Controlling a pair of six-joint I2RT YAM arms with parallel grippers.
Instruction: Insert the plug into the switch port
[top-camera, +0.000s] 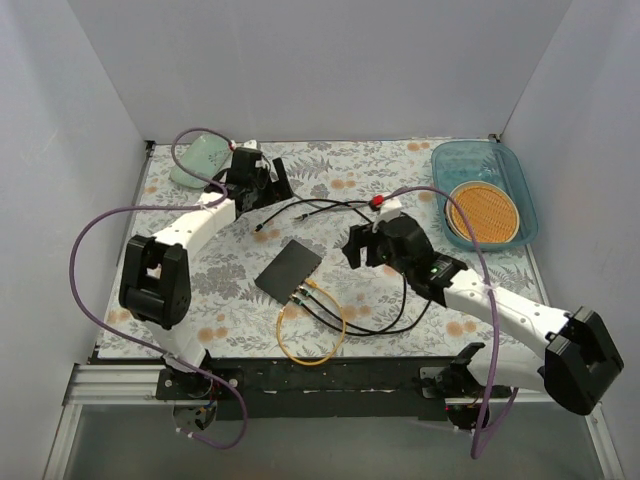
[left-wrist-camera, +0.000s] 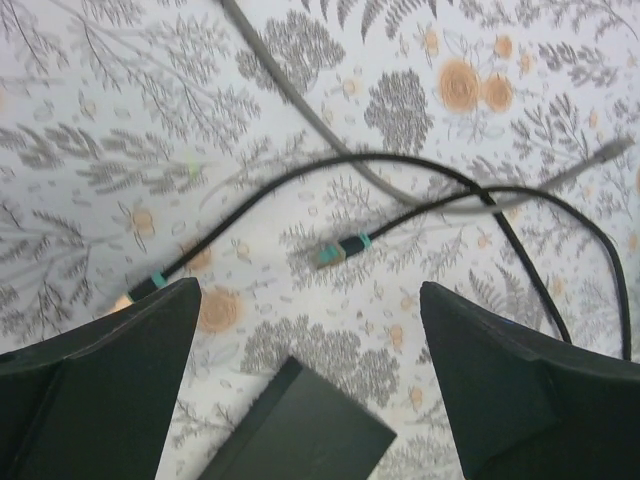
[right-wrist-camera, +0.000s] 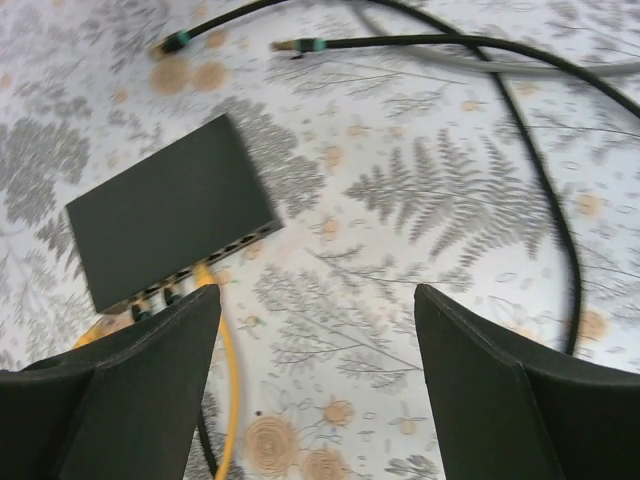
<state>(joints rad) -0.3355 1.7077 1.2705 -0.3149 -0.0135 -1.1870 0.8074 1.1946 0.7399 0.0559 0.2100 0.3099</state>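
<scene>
The desk (top-camera: 400, 170), under its fern-and-flower cloth, carries everything. My left end effector (left-wrist-camera: 310, 290) hangs over it with its fingers spread wide and nothing between them. My right end effector (right-wrist-camera: 317, 290) is just as wide open and just as empty.

Well off to the right end effector's right lies a teal tray (top-camera: 520, 170) with an orange disc (top-camera: 483, 212) in it. A pale green object (top-camera: 200, 160) sits just left of the left end effector (top-camera: 268, 178).

The switch (right-wrist-camera: 170, 210) lies flat on the desk, ahead and to the left of the right end effector (top-camera: 355, 248). Its row of sockets faces that end effector. From the left wrist, one corner of the switch (left-wrist-camera: 300, 430) shows low between the fingers, on the near side of the left end effector.

A yellow cable (right-wrist-camera: 225, 340) runs out of the socket row, beside two dark plugs already seated there, and coils below the switch (top-camera: 289, 270). Black cables (left-wrist-camera: 560, 260) and a grey cable (left-wrist-camera: 300, 110) cross the cloth ahead of the left end effector.

Two loose plugs with teal bands lie on the desk. One plug (left-wrist-camera: 335, 252) rests just ahead of the left end effector, roughly centred between its fingers. The other plug (left-wrist-camera: 140, 290) lies at the tip of its left finger. Neither is touched.
</scene>
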